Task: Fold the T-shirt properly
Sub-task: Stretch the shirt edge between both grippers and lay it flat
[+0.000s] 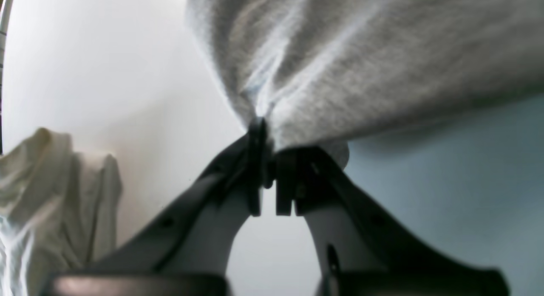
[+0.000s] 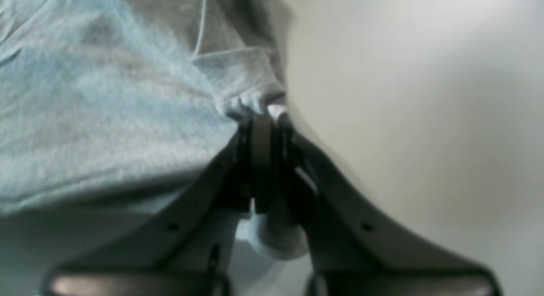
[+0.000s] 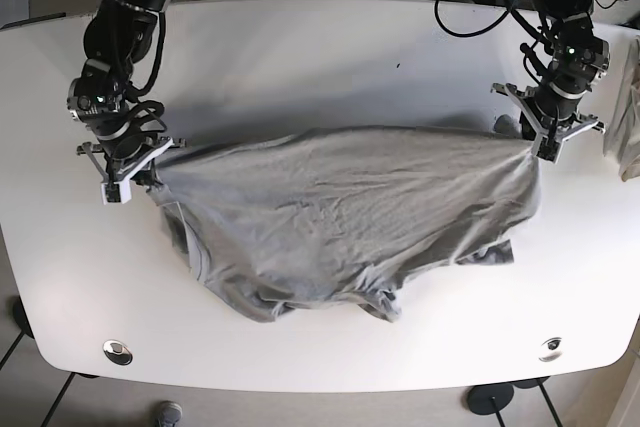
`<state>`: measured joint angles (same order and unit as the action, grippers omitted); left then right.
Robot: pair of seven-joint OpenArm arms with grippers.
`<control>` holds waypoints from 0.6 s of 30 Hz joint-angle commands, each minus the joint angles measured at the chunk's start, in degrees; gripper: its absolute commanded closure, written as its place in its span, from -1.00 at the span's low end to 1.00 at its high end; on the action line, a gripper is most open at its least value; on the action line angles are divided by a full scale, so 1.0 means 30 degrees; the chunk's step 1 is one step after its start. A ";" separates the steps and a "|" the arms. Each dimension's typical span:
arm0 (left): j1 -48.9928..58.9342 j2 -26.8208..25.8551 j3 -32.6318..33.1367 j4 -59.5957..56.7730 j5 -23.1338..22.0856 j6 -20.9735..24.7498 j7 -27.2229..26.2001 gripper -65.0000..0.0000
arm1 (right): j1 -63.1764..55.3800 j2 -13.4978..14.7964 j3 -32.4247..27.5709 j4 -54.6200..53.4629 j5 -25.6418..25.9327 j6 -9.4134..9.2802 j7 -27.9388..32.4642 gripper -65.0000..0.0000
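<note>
T-shirt [image 3: 340, 207] stretched between left pincer [image 3: 541, 143], right pincer [image 3: 145, 169], both clamped.

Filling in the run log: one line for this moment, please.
phase: spreading in progress | left gripper: shut on T-shirt | right gripper: shut on T-shirt | shirt spread between them over table

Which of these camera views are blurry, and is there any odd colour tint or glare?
Both wrist views are soft, the right wrist most; its grey T-shirt looks bluish. The left wrist view also tints the table blue at lower right. The base view is sharp and evenly lit, with only soft shadows under the shirt and no strong glare.
</note>
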<state>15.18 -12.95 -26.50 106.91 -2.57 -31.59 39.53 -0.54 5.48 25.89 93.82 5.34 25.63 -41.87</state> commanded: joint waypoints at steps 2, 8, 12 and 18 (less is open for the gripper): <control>0.1021 0.0815 -0.1642 0.1124 -0.0067 0.0055 -0.0326 0.94 | -0.0862 0.0153 0.0498 0.1093 0.0197 0.0556 0.0403 0.94; 0.2720 0.1928 -0.2785 0.1447 -0.0038 0.0055 -0.0385 0.93 | -0.3851 0.0153 0.0997 0.2675 0.0197 0.1289 0.0403 0.94; 0.3248 0.2397 -0.2873 0.1447 -0.0038 0.0055 -0.0326 0.47 | -0.4847 -0.0375 0.1495 0.2910 0.0197 0.1904 0.0461 0.94; 0.3101 0.3276 -0.4075 0.2121 -0.0155 0.0055 -0.0326 -0.22 | -0.4847 -0.0492 0.1934 0.3730 0.0197 0.3047 0.0432 0.67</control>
<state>24.49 -2.22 -38.44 111.94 -2.63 -31.77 39.62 -15.46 3.40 31.57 103.66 5.34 34.61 -41.87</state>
